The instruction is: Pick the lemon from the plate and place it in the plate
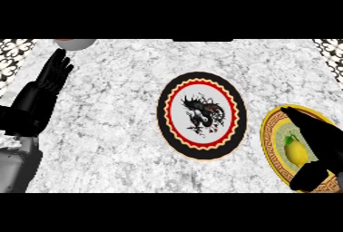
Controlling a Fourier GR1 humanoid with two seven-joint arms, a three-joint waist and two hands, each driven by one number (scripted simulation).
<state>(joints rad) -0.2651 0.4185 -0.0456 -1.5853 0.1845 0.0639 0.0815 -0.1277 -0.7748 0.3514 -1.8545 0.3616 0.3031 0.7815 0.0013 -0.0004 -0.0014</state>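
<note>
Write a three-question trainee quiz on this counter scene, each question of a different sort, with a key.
1. True or false: the lemon lies on the black-rimmed dragon plate.
2. Which hand is over the yellow plate? A) left B) right
3. Fill in: the left hand rests with its fingers ____.

Key: 1 false, it lies on the yellow plate; 2 B, the right hand; 3 straight, pointing up at the view's left edge.

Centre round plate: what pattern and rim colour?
Black rim, red scalloped ring, black dragon on white; head view.
</note>
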